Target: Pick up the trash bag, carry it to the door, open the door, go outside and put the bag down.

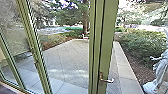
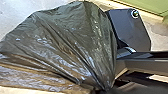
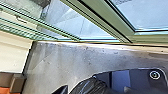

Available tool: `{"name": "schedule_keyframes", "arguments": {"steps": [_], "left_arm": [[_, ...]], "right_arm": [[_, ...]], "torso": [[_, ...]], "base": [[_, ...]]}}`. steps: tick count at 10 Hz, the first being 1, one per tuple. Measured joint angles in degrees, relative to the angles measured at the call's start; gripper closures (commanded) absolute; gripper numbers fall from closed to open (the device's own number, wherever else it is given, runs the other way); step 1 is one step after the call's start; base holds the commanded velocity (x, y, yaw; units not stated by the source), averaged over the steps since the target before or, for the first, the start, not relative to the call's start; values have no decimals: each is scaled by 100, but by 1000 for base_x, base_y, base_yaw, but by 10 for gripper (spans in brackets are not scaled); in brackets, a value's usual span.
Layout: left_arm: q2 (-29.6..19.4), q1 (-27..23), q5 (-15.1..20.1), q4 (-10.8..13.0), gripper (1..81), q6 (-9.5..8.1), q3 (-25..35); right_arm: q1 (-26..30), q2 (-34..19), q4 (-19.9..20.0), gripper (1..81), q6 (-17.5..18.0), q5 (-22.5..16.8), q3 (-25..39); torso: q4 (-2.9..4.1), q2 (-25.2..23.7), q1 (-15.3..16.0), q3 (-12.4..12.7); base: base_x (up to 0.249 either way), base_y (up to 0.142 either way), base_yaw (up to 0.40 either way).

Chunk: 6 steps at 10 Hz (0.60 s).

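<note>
Plastic trash bag (image 2: 62, 47), left half of left wrist frame, apparently gripped by left pincer (image 2: 106, 89); cannot tell right pincer's state. Likely at opening the door (image 1: 108, 37): calls for reaching handle (image 1: 107, 80), lower right.

The left gripper (image 2: 106, 89) holds the trash bag (image 2: 67, 42) by its gathered neck, where the folds draw together. To the right of it lies the robot's wide dark plate (image 2: 132, 31), with the jointed bar (image 2: 146, 61) just beside it. The right wrist is angled downward, a round fitting (image 3: 154, 75) of the plate within its view.
</note>
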Motion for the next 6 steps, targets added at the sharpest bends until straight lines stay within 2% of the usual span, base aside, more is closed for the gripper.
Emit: {"name": "schedule_keyframes", "arguments": {"steps": [3, 6], "left_arm": [[38, 0, 0, -23, 811, 0, -48], [38, 1, 0, -61, 811, 0, -50]], "right_arm": [[880, -160, 441, 10, 16, -677, 37], [1757, -223, 669, 10, 283, -1346, 37]], "torso": [[0, 0, 0, 0], [0, 2, 0, 0]], "base": [[0, 0, 0], [0, 0, 0]]}}
